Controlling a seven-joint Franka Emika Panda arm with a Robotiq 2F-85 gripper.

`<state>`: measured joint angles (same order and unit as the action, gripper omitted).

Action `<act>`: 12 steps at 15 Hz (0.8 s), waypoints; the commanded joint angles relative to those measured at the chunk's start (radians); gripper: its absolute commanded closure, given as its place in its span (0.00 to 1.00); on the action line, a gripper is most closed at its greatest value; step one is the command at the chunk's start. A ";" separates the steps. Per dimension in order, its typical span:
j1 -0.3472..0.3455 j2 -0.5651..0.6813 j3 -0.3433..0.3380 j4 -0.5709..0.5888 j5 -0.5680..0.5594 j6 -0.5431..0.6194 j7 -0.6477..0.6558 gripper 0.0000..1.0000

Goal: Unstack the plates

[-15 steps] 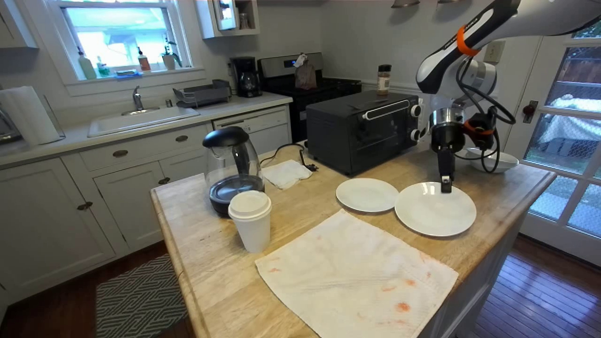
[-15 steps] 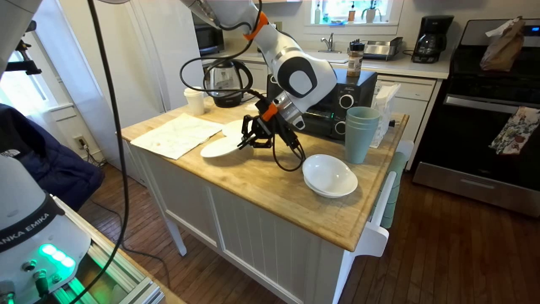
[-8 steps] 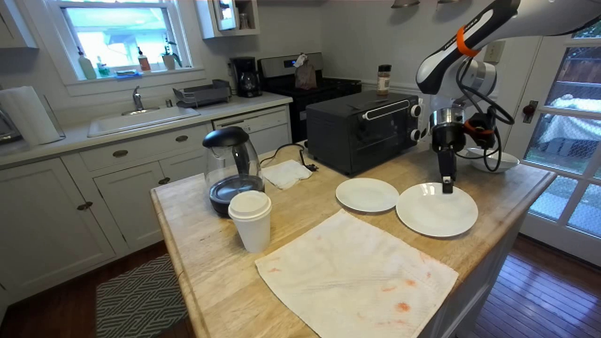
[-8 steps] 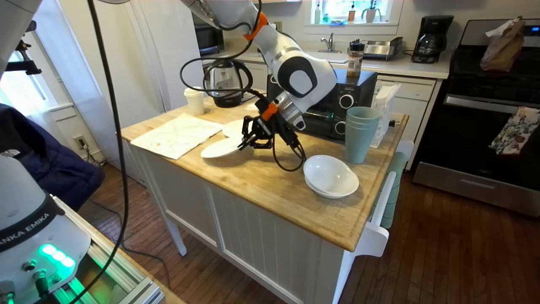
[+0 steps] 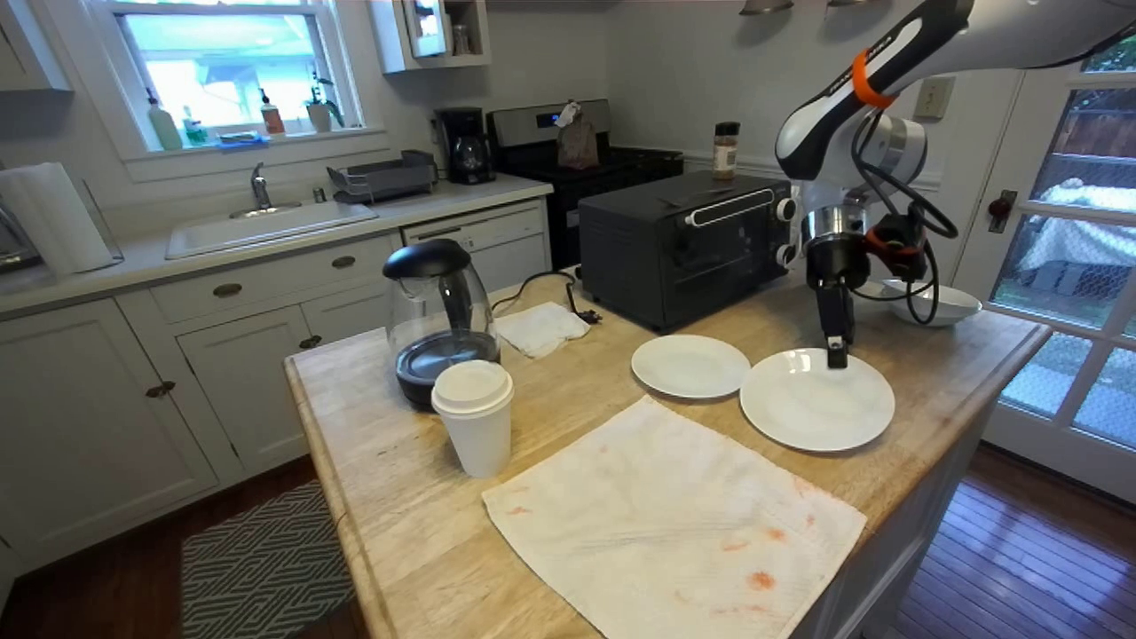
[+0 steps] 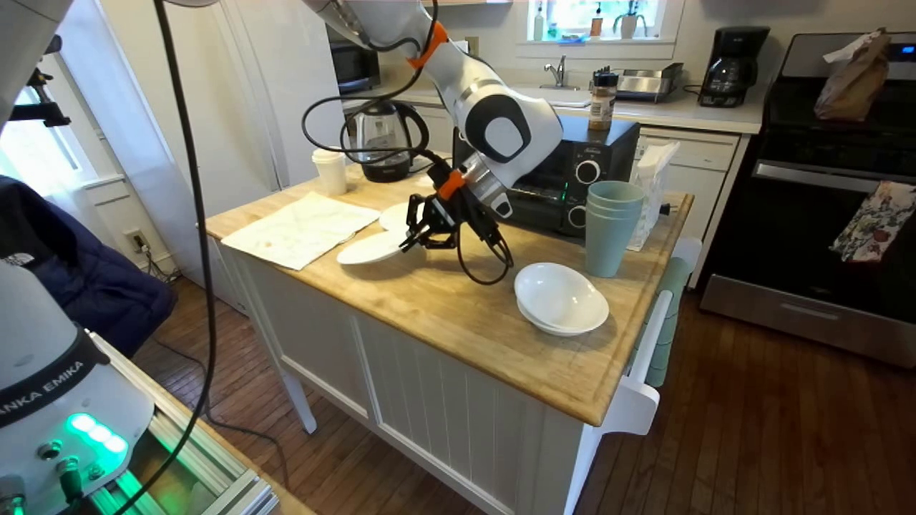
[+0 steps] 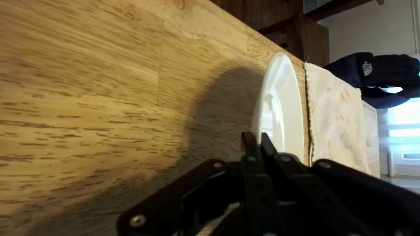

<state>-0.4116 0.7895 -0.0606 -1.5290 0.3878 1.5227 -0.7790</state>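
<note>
My gripper (image 5: 837, 357) is shut on the rim of a white plate (image 5: 812, 413). In the wrist view the plate (image 7: 285, 108) stands out from between the black fingertips (image 7: 269, 144), tilted, with a dark shadow on the wood beside it. In an exterior view this plate (image 6: 368, 249) is tilted and raised a little off the table at the gripper (image 6: 411, 239). The other white plate (image 5: 688, 366) lies on the table next to it. Their edges meet in that view; I cannot tell if they touch. It is partly hidden behind the held plate in an exterior view (image 6: 393, 216).
A black toaster oven (image 5: 683, 248) stands behind the plates. A stained beige cloth (image 5: 674, 524) lies in front. A lidded paper cup (image 5: 475, 417) and a glass kettle (image 5: 444, 319) stand farther off. Stacked white bowls (image 6: 558, 295) and green cups (image 6: 612, 229) stand at the other end.
My gripper and the held plate have moved slightly toward the cloth side. The other plate has shifted very slightly away from the held plate's side. The gripper stays shut on the rim.
</note>
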 commanded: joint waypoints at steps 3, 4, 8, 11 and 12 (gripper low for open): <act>0.031 0.001 0.002 0.003 -0.027 0.014 0.064 0.99; 0.034 -0.001 0.003 0.001 -0.029 0.012 0.065 0.99; 0.048 0.004 0.003 0.001 -0.033 0.018 0.084 0.99; 0.053 0.012 0.005 0.007 -0.034 0.029 0.107 0.64; 0.054 0.015 0.006 0.010 -0.037 0.031 0.113 0.56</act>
<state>-0.3659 0.7949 -0.0598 -1.5289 0.3810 1.5374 -0.7047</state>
